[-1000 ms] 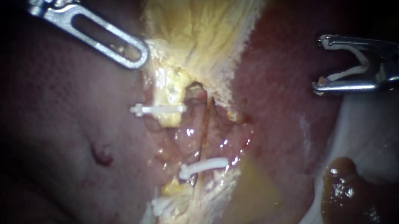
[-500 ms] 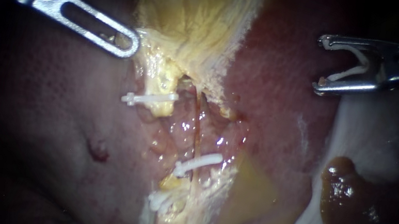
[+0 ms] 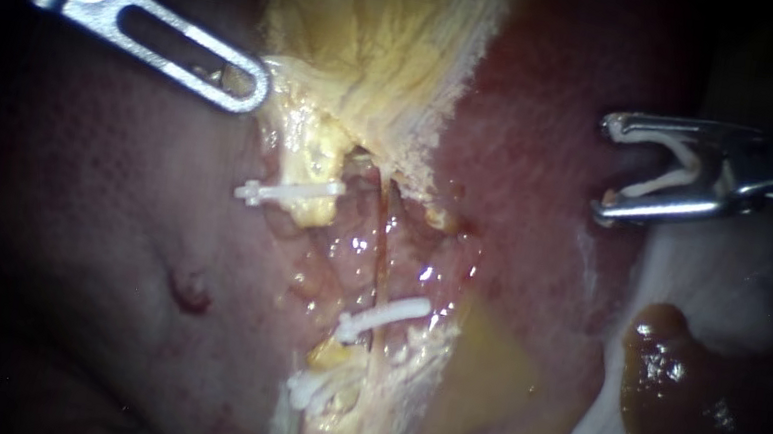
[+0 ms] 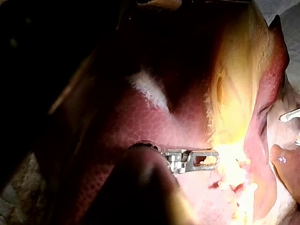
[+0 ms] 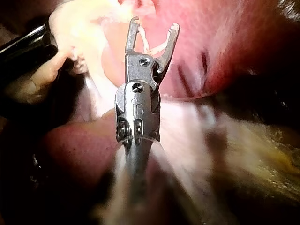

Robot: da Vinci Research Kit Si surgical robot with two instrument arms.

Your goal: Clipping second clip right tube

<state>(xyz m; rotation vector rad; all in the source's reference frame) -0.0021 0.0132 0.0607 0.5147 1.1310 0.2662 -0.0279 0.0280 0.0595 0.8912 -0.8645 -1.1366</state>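
Observation:
The thin brownish right tube (image 3: 383,247) runs down the opened middle, and a white clip (image 3: 382,317) crosses its lower end. To its left another white clip (image 3: 289,193) sits across a yellowish stump. My right instrument (image 3: 603,169) hovers over the liver, well to the right of the tube and not touching it. Its jaws stand apart with an open white clip (image 5: 154,44) held between them. My left instrument (image 3: 257,93) has slotted jaws shut on the yellow edge of the gallbladder (image 3: 382,35), holding it up and to the left.
Red liver (image 3: 85,205) fills the left, with a small dark nick (image 3: 193,299). A third white clip (image 3: 307,390) lies low on the pale stalk. A dark brown glistening lump (image 3: 682,410) and pale white tissue (image 3: 733,266) lie under the right instrument.
My right instrument has dropped lower and slightly left over the last half second. Before that the left instrument pulled the yellow tissue leftward; since then it has held still.

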